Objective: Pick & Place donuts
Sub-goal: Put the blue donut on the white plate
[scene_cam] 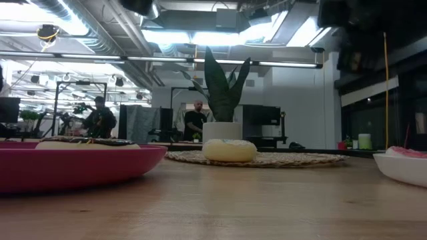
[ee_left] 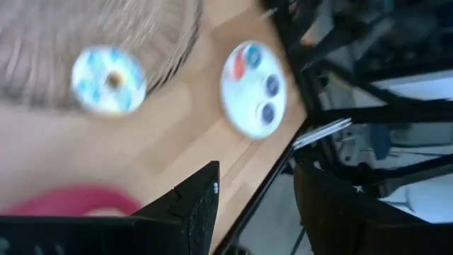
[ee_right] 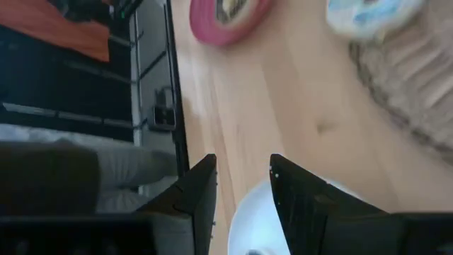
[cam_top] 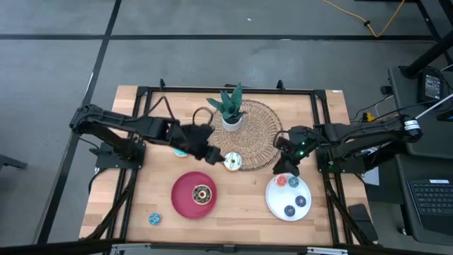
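Note:
The cream-white sprinkled donut (cam_top: 233, 162) (scene_cam: 229, 150) (ee_left: 108, 80) lies flat on the near edge of the woven mat (cam_top: 248, 134). The brown chocolate donut (cam_top: 202, 193) rests on the red plate (cam_top: 182, 200). Several coin-sized donuts (cam_top: 290, 193) lie on the white plate (cam_top: 272, 202), and one small blue one (cam_top: 154, 219) sits on the table near the left corner. My left gripper (cam_top: 211, 154) (ee_left: 255, 170) hovers open just left of the sprinkled donut. My right gripper (cam_top: 285, 166) (ee_right: 242, 161) is open above the white plate's far edge. A patch of light blue (cam_top: 181, 151) shows under the left arm.
A potted plant (cam_top: 231, 110) stands on the mat's far side. A dark metal frame (cam_top: 226, 90) runs around the table. Bare wood lies between the two plates and along the near edge. People stand in the room beyond the table in the low view.

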Robot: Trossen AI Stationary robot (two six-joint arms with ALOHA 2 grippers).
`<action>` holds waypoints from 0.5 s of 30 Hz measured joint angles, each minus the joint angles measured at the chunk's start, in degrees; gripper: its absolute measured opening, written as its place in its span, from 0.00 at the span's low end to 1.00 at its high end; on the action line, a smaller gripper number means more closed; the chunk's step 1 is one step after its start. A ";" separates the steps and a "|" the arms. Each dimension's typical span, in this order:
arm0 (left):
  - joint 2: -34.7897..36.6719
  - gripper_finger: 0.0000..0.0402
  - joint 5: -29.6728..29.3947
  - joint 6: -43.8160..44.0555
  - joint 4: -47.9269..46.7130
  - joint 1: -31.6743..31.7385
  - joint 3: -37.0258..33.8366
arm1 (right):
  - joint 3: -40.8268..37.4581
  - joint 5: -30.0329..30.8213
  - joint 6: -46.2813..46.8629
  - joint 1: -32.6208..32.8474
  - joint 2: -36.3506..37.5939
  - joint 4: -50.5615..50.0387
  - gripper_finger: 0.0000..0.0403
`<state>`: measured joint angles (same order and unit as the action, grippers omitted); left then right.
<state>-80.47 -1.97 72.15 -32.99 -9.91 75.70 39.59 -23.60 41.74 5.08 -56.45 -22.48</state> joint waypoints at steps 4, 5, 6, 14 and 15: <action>0.00 0.43 -2.75 5.30 -4.31 -5.18 0.00 | 1.65 3.41 -1.12 0.02 0.00 0.01 0.33; 0.00 0.43 -3.51 6.50 -5.27 -6.54 0.00 | 1.79 4.14 -1.40 0.02 0.00 0.25 0.33; 0.00 0.43 -4.27 7.88 -6.15 -7.86 0.00 | 1.88 4.50 -1.63 0.00 0.00 0.46 0.33; 0.00 0.43 -9.79 22.13 -13.13 -19.26 0.00 | 1.88 4.55 -1.65 0.00 -0.02 0.85 0.33; 0.00 0.43 -10.77 23.99 -13.70 -20.86 0.00 | 1.88 4.55 -1.64 0.00 -0.02 0.86 0.33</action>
<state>-80.47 -12.75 96.14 -46.69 -30.76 75.70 41.47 -19.05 40.10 5.08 -56.47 -21.62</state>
